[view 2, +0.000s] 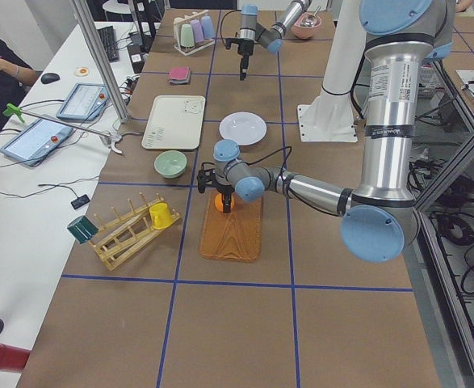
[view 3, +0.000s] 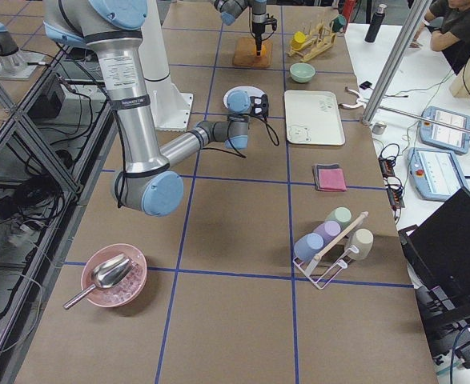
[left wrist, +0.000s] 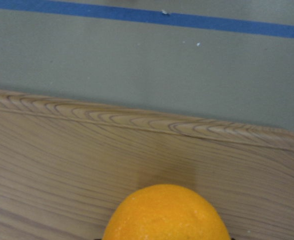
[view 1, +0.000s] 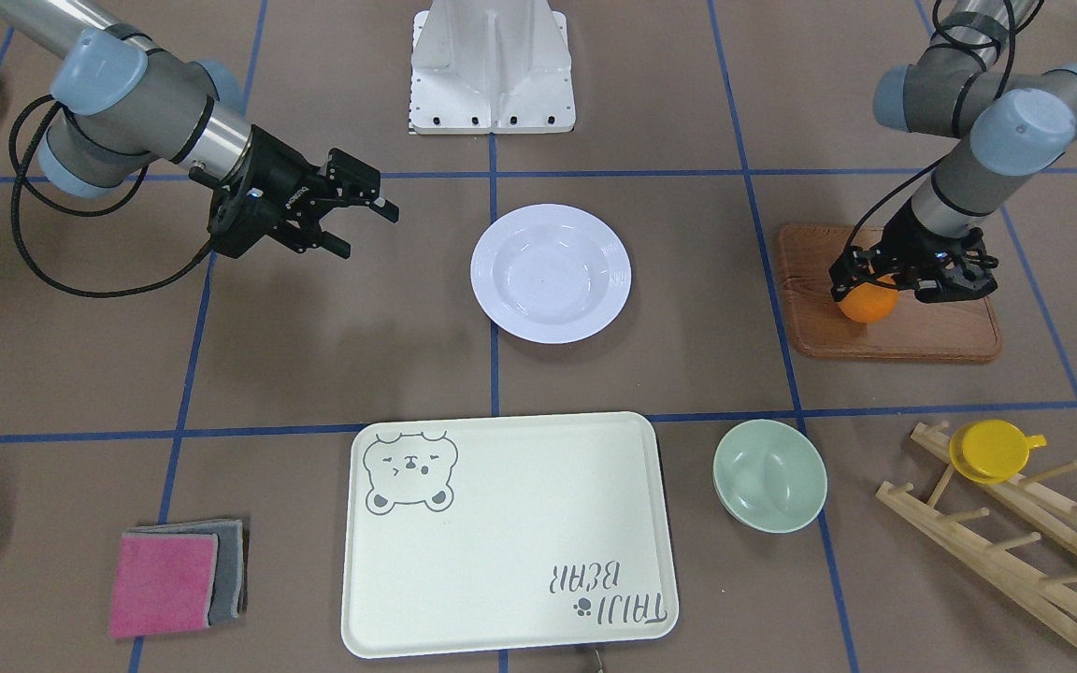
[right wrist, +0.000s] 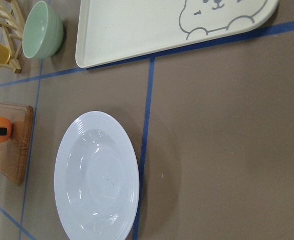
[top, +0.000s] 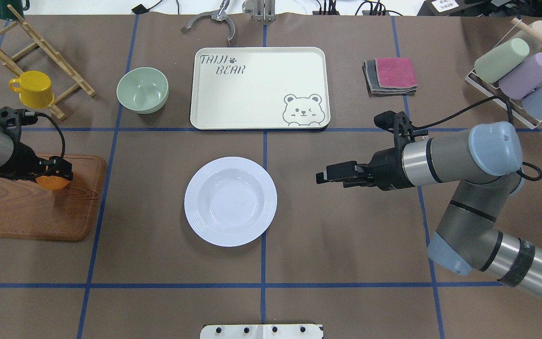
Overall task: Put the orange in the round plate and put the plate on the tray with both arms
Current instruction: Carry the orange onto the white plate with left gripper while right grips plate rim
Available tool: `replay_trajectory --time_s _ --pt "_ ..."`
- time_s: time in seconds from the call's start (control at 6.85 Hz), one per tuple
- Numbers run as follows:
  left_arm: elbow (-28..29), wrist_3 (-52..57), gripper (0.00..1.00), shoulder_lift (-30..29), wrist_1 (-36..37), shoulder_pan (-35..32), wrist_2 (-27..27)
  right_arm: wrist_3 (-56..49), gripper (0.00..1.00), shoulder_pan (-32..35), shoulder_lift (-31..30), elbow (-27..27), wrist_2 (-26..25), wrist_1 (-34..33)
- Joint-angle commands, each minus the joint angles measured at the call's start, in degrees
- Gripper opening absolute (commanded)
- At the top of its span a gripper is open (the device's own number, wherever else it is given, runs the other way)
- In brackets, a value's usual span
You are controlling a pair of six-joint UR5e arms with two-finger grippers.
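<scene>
The orange (view 1: 868,303) rests on a brown wooden board (view 1: 912,332) on my left side. My left gripper (view 1: 875,292) reaches down over it, with its fingers closed against the fruit's sides. In the left wrist view the orange (left wrist: 167,212) fills the bottom edge just above the board. The white round plate (top: 230,201) lies empty at the table's middle. Beyond it lies the cream tray (top: 252,94) with the bear drawing, nothing on it. My right gripper (top: 322,178) hovers open and empty to the right of the plate, pointing at it. The right wrist view shows the plate (right wrist: 96,177) and the tray (right wrist: 136,35).
A pale green bowl (top: 142,89) stands left of the tray. A yellow cup (top: 33,88) hangs on a wooden rack (top: 40,49) at the far left. Folded pink and grey cloths (top: 391,75) lie right of the tray, and a rack of pastel cups (top: 515,70) is further right.
</scene>
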Motion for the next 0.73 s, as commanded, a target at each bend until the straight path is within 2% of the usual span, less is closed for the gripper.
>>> replay_trajectory --time_s 0.0,0.29,0.58 --pt "-6.2 -4.6 0.71 -9.0 12.8 1.2 0.4 1.7 0.99 -4.1 2.5 -2.5 -7.8 5.8" --pt "-6.9 -16.9 0.72 -18.0 15.7 9.8 3.9 2.0 0.99 -6.8 5.6 -8.1 -11.9 10.4" --pt "-6.7 -19.9 0.72 -23.1 19.2 15.7 8.1 2.0 0.98 -8.2 6.6 -13.2 -13.5 15.9"
